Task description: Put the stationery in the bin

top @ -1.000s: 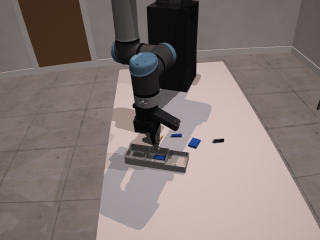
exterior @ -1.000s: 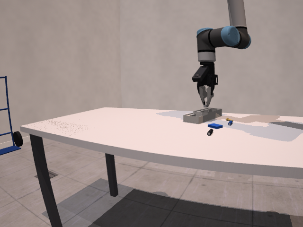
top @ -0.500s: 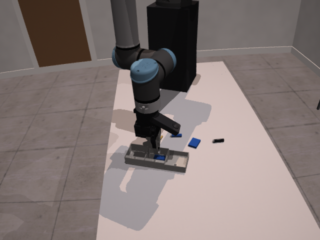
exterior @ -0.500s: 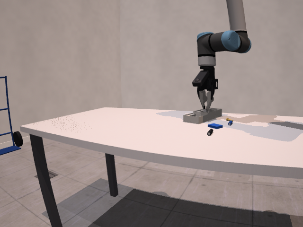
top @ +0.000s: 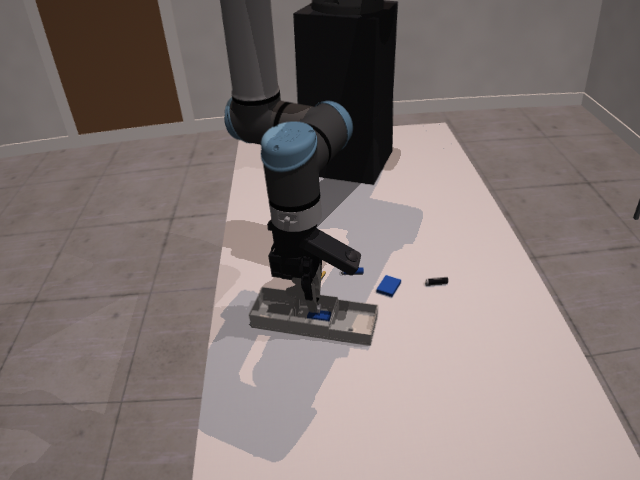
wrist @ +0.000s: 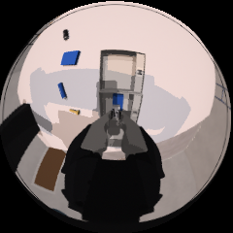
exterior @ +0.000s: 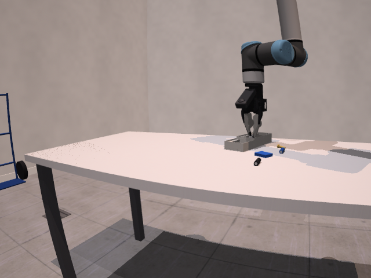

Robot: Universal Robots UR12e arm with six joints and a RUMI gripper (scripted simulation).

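over the bin tray [top: 361, 338], the gripper [top: 308, 295] pinches a small thin item, too small to name, low above the middle compartment where 1 blue piece [top: 319, 315] already lies. this looks like the drop step; next comes opening the jaws. outside: blue pad [top: 388, 285], blue marker [top: 357, 270], black cylinder [top: 436, 281].

Grey tubular arm [top: 248, 46] with dark joints, blue round caps, pale wrist ring, black claw [exterior: 251, 131].
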